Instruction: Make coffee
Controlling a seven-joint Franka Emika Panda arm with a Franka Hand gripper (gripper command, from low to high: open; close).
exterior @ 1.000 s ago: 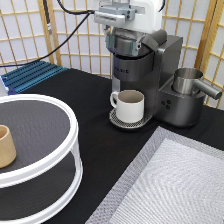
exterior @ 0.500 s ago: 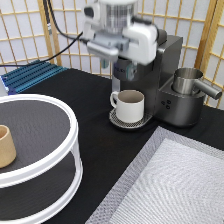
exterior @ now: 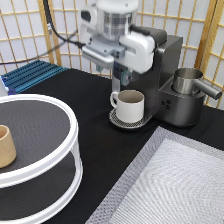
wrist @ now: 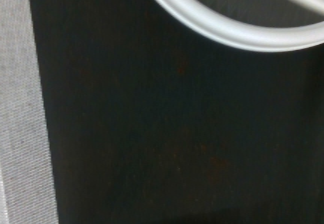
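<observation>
Nowhere do the pictures show the coffee pod. Just above the cream mug (exterior: 131, 105) on the coffee machine (exterior: 172, 75) drip tray hangs the gripper (exterior: 123, 80). Its jaws are partly open.

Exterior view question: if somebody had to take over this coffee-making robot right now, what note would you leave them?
Gripper: hangs in front of the coffee machine, just above the mug; nothing visibly held.
Mug: set on the machine's drip tray, under the spout.
Coffee pod: not visible in either view, so I cannot tell if it is loaded.
Wooden cup: on the white round stand, untouched.
Left: no sign of brewing shows.
</observation>
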